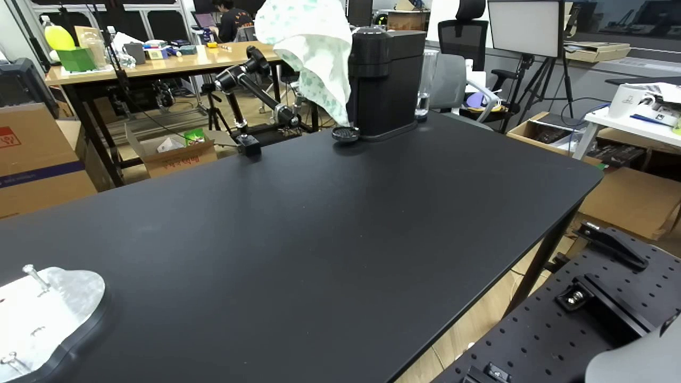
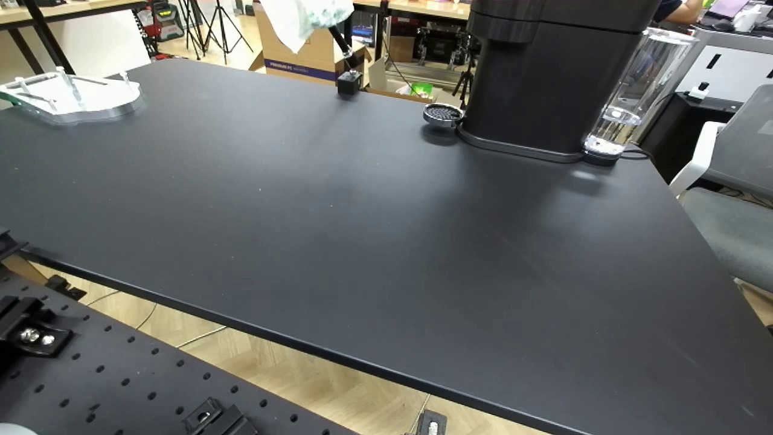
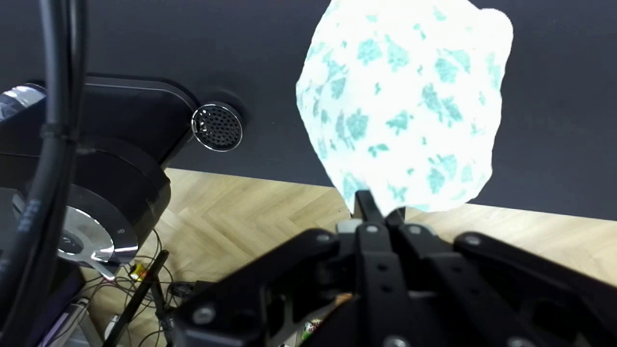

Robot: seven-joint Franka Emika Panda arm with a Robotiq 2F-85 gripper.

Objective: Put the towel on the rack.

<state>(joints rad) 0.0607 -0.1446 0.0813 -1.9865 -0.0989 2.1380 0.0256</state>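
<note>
The towel [image 3: 409, 96] is white with green leaf prints. My gripper [image 3: 381, 206] is shut on its edge, and the cloth hangs from the fingertips. In an exterior view the towel [image 1: 322, 58] hangs in the air at the table's far edge, beside the coffee machine. In an exterior view its lower part [image 2: 308, 21] shows at the top. The gripper is out of view in both exterior views. A white, wavy-edged board with upright pegs [image 1: 72, 300], perhaps the rack, lies on the table, well apart from the towel. It also shows at the far left [image 2: 99, 99].
A black coffee machine [image 1: 385, 85] with a round drip tray [image 1: 346, 134] and a clear water tank [image 2: 616, 115] stands at the table edge. A black jointed stand [image 1: 266, 93] is clamped to the far edge. The black table [image 1: 319, 239] lies beside the perforated robot mount [image 1: 537, 330].
</note>
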